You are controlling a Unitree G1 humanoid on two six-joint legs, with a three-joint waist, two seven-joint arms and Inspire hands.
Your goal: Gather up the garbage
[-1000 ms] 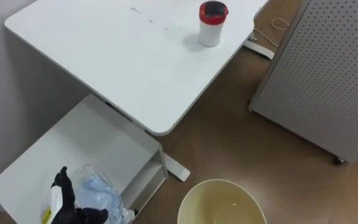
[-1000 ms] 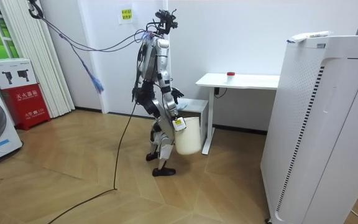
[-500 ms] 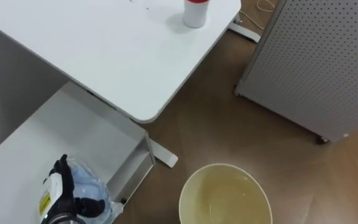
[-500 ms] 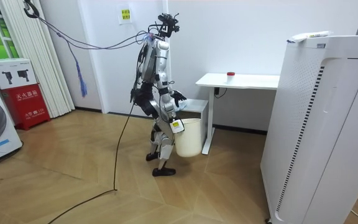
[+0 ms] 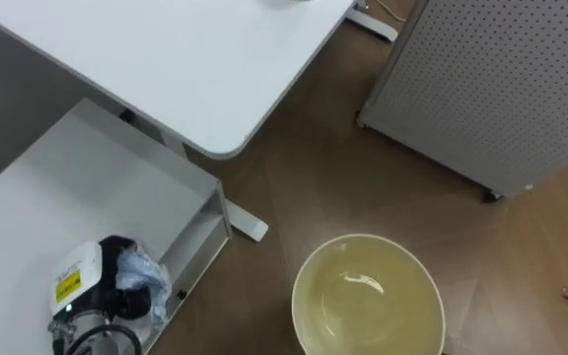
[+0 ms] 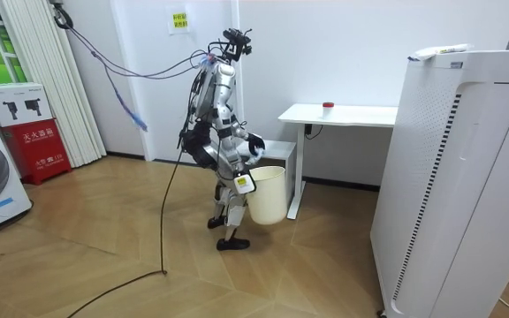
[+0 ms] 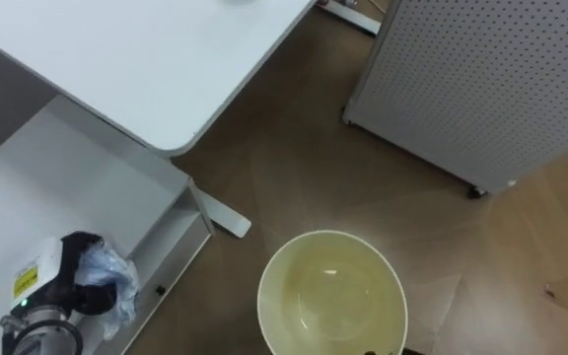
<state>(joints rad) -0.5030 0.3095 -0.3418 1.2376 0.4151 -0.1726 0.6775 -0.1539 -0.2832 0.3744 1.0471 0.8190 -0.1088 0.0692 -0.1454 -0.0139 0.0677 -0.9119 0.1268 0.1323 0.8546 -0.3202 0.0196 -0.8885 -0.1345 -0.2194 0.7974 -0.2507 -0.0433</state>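
Note:
My left hand (image 5: pixel 106 292) shows at the lower left, its fingers curled round a crumpled pale blue plastic wrapper (image 5: pixel 150 279), the garbage. It holds the wrapper just over the right end of a low white shelf (image 5: pixel 87 187). A round cream bin (image 5: pixel 309 281) sits at the bottom centre, its mouth open and nothing visible inside. In the room view my right hand (image 6: pixel 245 183) grips the bin (image 6: pixel 269 196) by its near rim and holds it in front of my legs. My left hand (image 6: pixel 254 146) hangs above the shelf.
A white desk (image 5: pixel 166 59) overhangs the shelf at the upper left, its foot (image 5: pixel 247 227) on the wooden floor. A grey perforated cabinet (image 5: pixel 491 89) stands at the upper right. In the room view a tall white unit (image 6: pixel 467 177) stands at the right.
The whole eye view has shifted down and right, so the desk's red-lidded cup left the picture. My left hand has turned and closed tighter on the wrapper, edging toward the bin.

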